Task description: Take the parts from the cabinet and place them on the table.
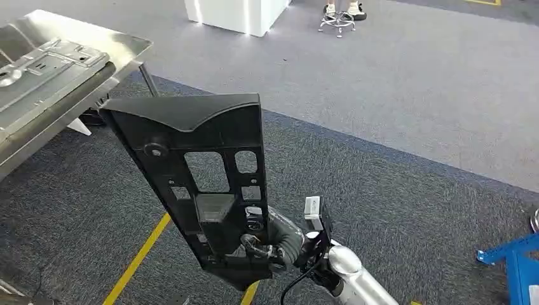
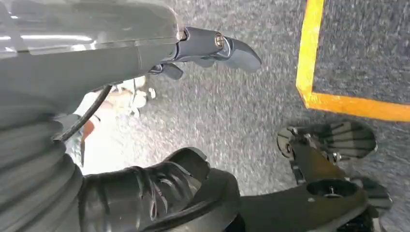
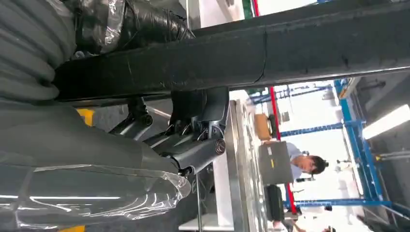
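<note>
1. Because the right robot hand (image 1: 264, 244) grips the black plastic panel (image 1: 197, 165) at its lower end, the long part stands nearly upright and leans toward the metal surface (image 1: 95, 41), clear of the carpet floor (image 1: 394, 190).
2. Gripping low leaves the broad top end free to go first, which I judge suits laying the panel down on the surface.
3. In the right wrist view the fingers (image 3: 193, 150) wrap under the panel's dark edge (image 3: 270, 48), so the hold looks firm.
4. A grey stamped metal part (image 1: 44, 67) lies on the surface near the edge facing the panel; the panel is well short of that edge.
5. The left robot hand (image 2: 208, 48) hangs over the carpet beside a yellow floor line (image 2: 309, 53), fingers apart and holding nothing.
6. My reading: the carry is under way and the placing is not yet done.
</note>
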Controlling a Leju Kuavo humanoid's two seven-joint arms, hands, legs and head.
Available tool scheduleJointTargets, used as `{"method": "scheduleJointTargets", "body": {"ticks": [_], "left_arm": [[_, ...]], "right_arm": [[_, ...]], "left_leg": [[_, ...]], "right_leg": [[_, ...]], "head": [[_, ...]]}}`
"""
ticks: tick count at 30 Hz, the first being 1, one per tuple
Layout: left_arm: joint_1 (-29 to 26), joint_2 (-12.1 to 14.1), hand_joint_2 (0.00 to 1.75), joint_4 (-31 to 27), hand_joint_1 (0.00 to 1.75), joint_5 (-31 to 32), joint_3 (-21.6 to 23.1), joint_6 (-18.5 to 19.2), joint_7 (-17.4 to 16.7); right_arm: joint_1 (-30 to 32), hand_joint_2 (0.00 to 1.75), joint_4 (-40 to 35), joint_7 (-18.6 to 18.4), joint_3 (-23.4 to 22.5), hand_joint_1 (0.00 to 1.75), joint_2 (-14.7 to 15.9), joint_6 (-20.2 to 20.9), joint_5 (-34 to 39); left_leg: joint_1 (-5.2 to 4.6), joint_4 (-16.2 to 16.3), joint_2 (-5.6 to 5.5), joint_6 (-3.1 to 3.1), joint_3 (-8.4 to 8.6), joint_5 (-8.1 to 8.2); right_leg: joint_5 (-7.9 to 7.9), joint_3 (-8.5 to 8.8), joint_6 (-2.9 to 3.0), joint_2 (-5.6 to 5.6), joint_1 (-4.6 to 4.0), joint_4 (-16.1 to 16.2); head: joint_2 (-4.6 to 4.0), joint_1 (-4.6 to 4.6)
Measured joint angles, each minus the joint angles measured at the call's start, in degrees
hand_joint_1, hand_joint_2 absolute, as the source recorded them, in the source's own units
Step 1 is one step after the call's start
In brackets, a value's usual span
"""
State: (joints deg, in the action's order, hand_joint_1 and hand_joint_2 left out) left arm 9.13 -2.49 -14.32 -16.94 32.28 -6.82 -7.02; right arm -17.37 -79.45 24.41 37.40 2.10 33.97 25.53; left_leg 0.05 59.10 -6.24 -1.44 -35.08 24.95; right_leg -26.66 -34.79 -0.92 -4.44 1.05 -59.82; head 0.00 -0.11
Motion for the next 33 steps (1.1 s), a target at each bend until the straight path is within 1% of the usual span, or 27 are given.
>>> {"method": "scheduleJointTargets", "body": {"ticks": [3,4,5,6,7,8,9,10,11,12,13,14,15,17,19,20,21,22,23,24,25,26,27,28,29,30,33], "left_arm": [[-0.4,0.0,1.75,0.0,0.0,0.02,-0.42,-0.09,-0.02],[-0.42,0.04,1.75,0.0,0.0,0.02,-0.5,-0.13,-0.02],[-0.45,0.04,1.75,0.0,0.0,0.02,-0.61,-0.18,0.0],[-0.28,0.02,1.75,0.0,0.0,0.02,-0.68,-0.07,0.0],[-0.11,0.02,1.75,0.0,0.0,0.07,-0.7,-0.04,0.0],[-0.06,0.02,1.75,0.0,0.0,0.09,-0.77,-0.04,0.0],[-0.12,0.02,1.75,0.0,0.0,0.11,-0.81,-0.04,0.0],[-0.22,0.02,1.75,0.0,0.0,0.13,-0.81,-0.04,0.0],[-0.29,0.04,1.75,0.0,0.0,0.15,-0.81,-0.04,0.0],[-0.35,0.04,1.75,0.0,0.0,0.2,-0.81,0.0,0.0],[-0.37,0.09,1.75,0.0,0.0,0.31,-0.85,0.09,0.0],[-0.34,0.11,1.75,0.0,0.0,0.35,-0.88,0.13,0.0],[-0.27,0.13,1.75,0.0,0.0,0.35,-0.9,0.15,0.02],[-0.35,0.13,1.75,0.0,0.0,0.35,-0.94,0.15,0.07],[-0.37,0.24,1.75,0.0,0.0,0.35,-0.98,0.15,0.07],[-0.39,0.22,1.75,0.0,0.0,0.35,-0.98,0.15,0.07],[-0.26,0.24,1.75,0.0,0.0,0.35,-0.98,0.15,0.09],[-0.09,0.24,1.75,0.0,0.0,0.35,-1.01,0.15,0.09],[-0.01,0.24,1.75,0.0,0.0,0.35,-1.01,0.13,0.09],[-0.03,0.24,1.75,0.0,0.0,0.35,-1.03,0.09,0.07],[-0.1,0.24,1.75,0.0,0.0,0.35,-1.07,0.04,0.0],[-0.16,0.26,1.75,0.0,0.0,0.37,-1.09,0.07,0.0],[-0.14,0.26,1.75,0.0,0.0,0.39,-1.12,0.13,0.0],[-0.1,0.26,1.75,0.0,0.0,0.42,-1.16,0.13,0.0],[-0.07,0.24,1.75,0.0,0.0,0.42,-1.16,0.13,0.0],[-0.08,0.24,1.75,0.0,0.0,0.44,-1.18,0.2,-0.02],[-0.16,0.26,1.75,0.02,0.0,0.5,-1.4,0.2,-0.2]], "right_arm": [[-0.08,1.75,0.15,0.22,-0.02,1.75,0.0,0.02,-0.11],[-0.14,1.75,0.15,0.28,-0.02,1.75,-0.09,0.07,-0.13],[-0.2,1.75,0.2,0.33,-0.02,1.75,-0.17,0.07,-0.17],[-0.24,1.75,0.22,0.57,-0.02,1.75,-0.24,0.09,-0.2],[-0.26,1.75,0.24,0.7,-0.02,1.75,-0.24,0.15,-0.26],[-0.23,1.75,0.35,0.68,-0.02,1.75,-0.22,0.15,-0.37],[-0.19,1.75,0.55,0.68,-0.02,1.75,-0.22,0.13,-0.44],[-0.17,1.75,0.61,0.66,-0.02,1.75,-0.24,0.11,-0.46],[-0.19,1.75,0.66,0.63,-0.02,1.75,-0.22,0.11,-0.48],[-0.24,1.75,0.68,0.61,-0.02,1.75,-0.24,0.09,-0.48],[-0.31,1.75,0.68,0.61,-0.02,1.75,-0.24,0.07,-0.5],[-0.43,1.75,0.68,0.61,-0.02,1.75,-0.24,0.07,-0.5],[-0.58,1.75,0.68,0.61,-0.02,1.75,-0.22,0.07,-0.52],[-0.64,1.75,0.72,0.61,-0.02,1.75,-0.26,0.07,-0.61],[-0.74,1.75,0.7,0.59,-0.02,1.75,-0.3,0.04,-0.63],[-0.8,1.75,0.72,0.57,-0.04,1.75,-0.24,0.04,-0.66],[-0.94,1.75,0.72,0.61,-0.04,1.75,-0.26,0.07,-0.63],[-0.97,1.75,0.74,0.63,-0.07,1.75,-0.26,0.09,-0.63],[-0.81,1.75,0.81,0.57,-0.07,1.75,-0.22,0.02,-0.66],[-0.6,1.75,0.94,0.55,-0.07,1.75,-0.15,0.02,-0.66],[-0.47,1.75,1.07,0.55,-0.07,1.75,-0.11,0.0,-0.66],[-0.44,1.75,1.18,0.55,-0.07,1.75,-0.11,0.0,-0.66],[-0.47,1.75,1.25,0.59,-0.07,1.75,-0.11,0.0,-0.66],[-0.55,1.75,1.25,0.61,-0.07,1.75,-0.11,0.0,-0.66],[-0.63,1.75,1.22,0.63,-0.07,1.75,-0.11,0.0,-0.66],[-0.7,1.75,1.25,0.66,-0.07,1.75,-0.11,0.0,-0.66],[-0.74,1.75,1.25,0.57,-0.09,1.75,-0.13,0.02,-0.44]], "left_leg": [[0.34,-0.62,-1.31,1.13,-0.37,-0.4],[0.32,-0.37,-1.38,1.34,-0.61,-0.22],[0.07,0.82,1.44,1.51,-0.89,0.52],[0.03,3.92,3.62,1.8,-2.48,2.38],[0.2,8.13,4.83,2.04,-4.65,4.44],[0.37,12.71,5.48,2.21,-7.08,6.28],[0.5,16.1,5.73,2.36,-8.95,7.17],[0.59,16.77,5.86,2.44,-9.47,6.69],[0.66,14.61,5.92,2.48,-8.5,4.92],[0.68,10.1,6.02,2.43,-6.12,2.35],[0.67,4.29,6.31,2.22,-2.9,-0.28],[0.57,-0.5,7.15,1.9,-0.57,-0.93],[0.03,-0.65,7.41,1.57,-0.01,-0.45],[-0.15,-0.72,6.96,1.02,-0.27,-0.4],[0.03,-1.61,6.57,0.19,0.37,-0.61],[0.24,-2.07,6.47,-0.07,0.93,-0.85],[0.3,-2.14,6.32,-0.51,1.06,-0.83],[0.21,-2.1,6.19,-0.79,1.03,-0.81],[0.07,-2.09,5.93,-0.93,1.02,-0.72],[-0.05,-2.04,5.69,-1.01,0.99,-0.67],[-0.13,-1.96,5.49,-1.09,1.0,-0.59],[-0.19,-1.82,5.21,-1.08,1.03,-0.5],[-0.22,-1.61,4.9,-0.97,1.04,-0.39],[-0.24,-1.35,4.67,-0.84,1.08,-0.21],[-0.23,-0.99,4.53,-0.67,1.07,0.04],[-0.53,-0.77,4.46,-0.38,0.87,0.25],[-0.22,-1.0,4.33,0.47,0.91,0.34]], "right_leg": [[0.19,0.17,0.89,1.53,-0.43,-0.07],[0.46,0.52,1.3,2.18,0.05,0.58],[0.45,0.85,1.67,2.9,-0.02,0.92],[0.39,0.98,2.01,3.68,-0.13,0.99],[0.31,1.02,2.13,4.39,-0.29,0.99],[0.19,1.04,2.27,5.24,-0.41,0.99],[0.08,1.03,2.27,6.01,-0.48,0.96],[-0.02,1.06,2.18,6.48,-0.48,0.93],[-0.15,1.15,2.03,6.72,-0.48,0.91],[-0.27,1.35,1.92,7.18,-0.46,0.9],[-0.45,1.65,1.74,7.52,-0.45,0.9],[-0.6,1.89,1.55,7.84,-0.44,0.91],[-0.7,1.8,1.26,7.95,-0.83,0.9],[-0.68,1.91,0.71,8.02,-0.63,1.0],[-0.84,2.58,-0.27,8.32,-0.79,1.43],[-1.36,2.41,-0.46,7.15,-0.38,0.57],[-3.02,1.16,-0.42,5.88,-0.37,-1.96],[-5.24,-1.12,-0.42,5.07,-0.36,-6.36],[-7.27,-3.73,-0.48,4.76,-0.36,-11.28],[-8.36,-5.94,-0.52,4.64,-0.36,-15.06],[-8.04,-7.16,-0.52,4.64,-0.36,-16.62],[-6.27,-6.86,-0.4,4.64,-0.36,-15.14],[-3.72,-5.38,-0.21,4.62,-0.37,-11.46],[-0.77,-2.88,0.08,4.52,-0.4,-5.94],[1.32,-0.41,0.47,4.29,-0.47,-0.66],[0.33,-0.12,0.46,4.1,-0.92,0.07],[0.61,-0.1,0.89,4.22,-1.01,0.54]], "head": [[0.0,0.0],[0.0,-0.02],[0.0,-0.04],[0.0,-0.13],[0.0,-0.09],[0.0,-0.09],[0.0,-0.11],[0.0,-0.11],[0.0,-0.13],[0.0,-0.11],[0.0,-0.11],[0.0,-0.09],[0.0,-0.09],[0.0,-0.07],[0.0,-0.07],[0.0,-0.04],[0.0,-0.02],[0.0,0.07],[0.0,0.04],[0.0,0.07],[0.0,0.04],[0.0,0.07],[0.0,0.04],[0.0,0.07],[0.0,0.07],[0.0,0.02],[0.0,0.07]]}}
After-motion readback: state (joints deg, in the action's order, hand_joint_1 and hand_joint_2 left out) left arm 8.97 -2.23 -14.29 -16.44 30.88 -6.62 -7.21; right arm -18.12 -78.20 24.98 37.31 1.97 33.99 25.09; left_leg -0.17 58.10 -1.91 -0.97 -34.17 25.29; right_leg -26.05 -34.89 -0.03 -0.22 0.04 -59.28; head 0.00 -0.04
